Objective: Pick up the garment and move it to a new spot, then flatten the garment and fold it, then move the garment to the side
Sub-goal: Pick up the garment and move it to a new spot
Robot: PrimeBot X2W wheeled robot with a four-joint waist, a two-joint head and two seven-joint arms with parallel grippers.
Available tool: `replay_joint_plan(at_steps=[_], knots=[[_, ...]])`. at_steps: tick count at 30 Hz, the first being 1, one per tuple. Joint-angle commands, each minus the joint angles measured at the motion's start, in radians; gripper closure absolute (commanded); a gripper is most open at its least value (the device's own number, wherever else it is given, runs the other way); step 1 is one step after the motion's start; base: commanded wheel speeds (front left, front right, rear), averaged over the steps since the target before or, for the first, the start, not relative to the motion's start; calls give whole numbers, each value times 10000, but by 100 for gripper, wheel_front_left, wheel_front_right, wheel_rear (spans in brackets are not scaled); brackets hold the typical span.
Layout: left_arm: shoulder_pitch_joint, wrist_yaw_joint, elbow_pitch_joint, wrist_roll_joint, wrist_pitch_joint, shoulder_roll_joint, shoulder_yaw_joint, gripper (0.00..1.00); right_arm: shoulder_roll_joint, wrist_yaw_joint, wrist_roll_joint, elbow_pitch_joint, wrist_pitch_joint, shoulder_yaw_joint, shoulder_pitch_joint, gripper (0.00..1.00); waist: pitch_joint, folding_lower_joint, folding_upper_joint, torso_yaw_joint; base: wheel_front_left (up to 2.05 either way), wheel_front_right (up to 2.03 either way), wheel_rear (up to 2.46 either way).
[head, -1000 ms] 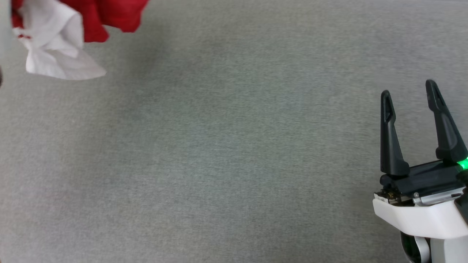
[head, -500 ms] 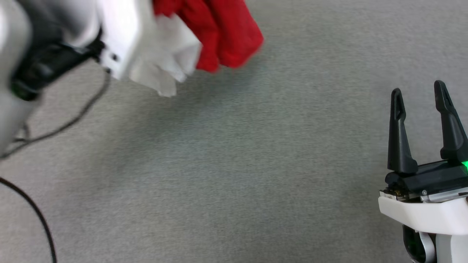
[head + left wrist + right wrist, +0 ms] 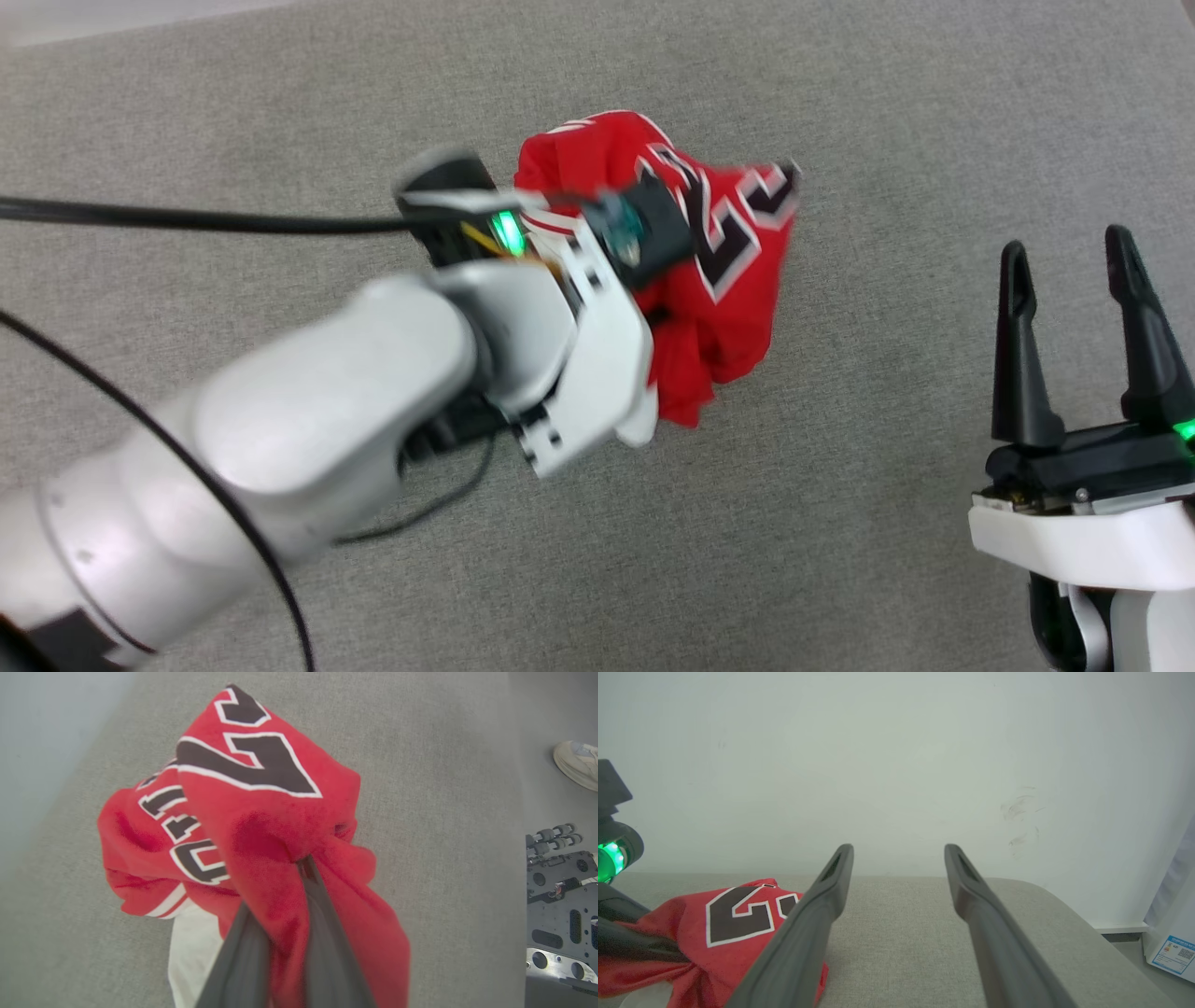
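Saw a wide grey fabric-covered surface (image 3: 934,112) first. Noticed a bunched-up red jersey shirt (image 3: 738,280) with white sleeve and black white-edged numbers over the middle of that surface. Found the left gripper (image 3: 301,865) pinched tight on a red fold of it. Spotted the right gripper (image 3: 1065,240) well off to the side, dark fingers spread wide, empty.

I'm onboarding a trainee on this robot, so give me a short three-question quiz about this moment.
1. True or false: the left gripper is shut on the garment.
2. The right gripper is: A) open, holding nothing; B) shut on the garment; C) pinching a white sleeve.
3. Fill in: the garment's numerals are ___ with white edges.
Key: 1 true; 2 A; 3 black.
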Motion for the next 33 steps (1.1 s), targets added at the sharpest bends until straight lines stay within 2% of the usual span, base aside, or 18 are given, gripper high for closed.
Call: replay_joint_plan(at_steps=[1, 6, 13, 15, 16, 17, 20, 27, 29, 33], knots=[[408, 4, 253, 7, -242, -240, -269, 100, 25, -3, -49, 130, -21, -9, 125, 0, 16, 0, 0, -20, 0, 0, 0], [1643, 2, 951, 124, -436, -1002, -908, 100, 24, -3, -121, 350, -21, -10, 196, 0, 41, 0, 0, 18, 0, 0, 0], [2694, 1, 1396, 337, -468, -1601, -1027, 100, 24, -3, -199, 494, -21, -28, 213, 0, -23, 0, 0, 217, 0, 0, 0], [2616, 1, 1547, 557, -776, -1636, -1024, 100, 23, -3, -215, 561, -21, -8, 253, 0, -122, 0, 0, 300, 0, 0, 0], [2518, 1, 1661, 666, -1067, -1670, -1016, 60, 23, -3, -235, 596, -21, -12, 288, 0, -199, 0, 0, 343, 0, 0, 0], [2423, 2, 1781, 761, -1385, -1716, -953, 0, 23, -3, -247, 628, -21, -18, 328, 0, -284, 0, 0, 384, 0, 0, 0], [2236, 90, 2002, 1076, -2406, -1975, -653, 0, 23, -3, -296, 722, -21, -7, 430, 0, -613, 0, 0, 516, 0, 0, 0], [2460, 935, 1982, 1689, -4381, -2206, -17, 0, 23, -3, -377, 914, -21, 27, 854, 0, -1415, 0, 0, 896, 0, 0, 0], [2573, 1248, 1914, 1868, -4859, -2163, 131, 0, 23, -3, -380, 962, -21, 44, 979, 0, -1592, 0, 0, 1022, 0, 0, 0], [2987, 2218, 1795, 2169, -6034, -1953, 652, 0, 23, -3, -415, 1010, -21, 33, 1148, 0, -1855, 0, 0, 1261, 0, 0, 0]])
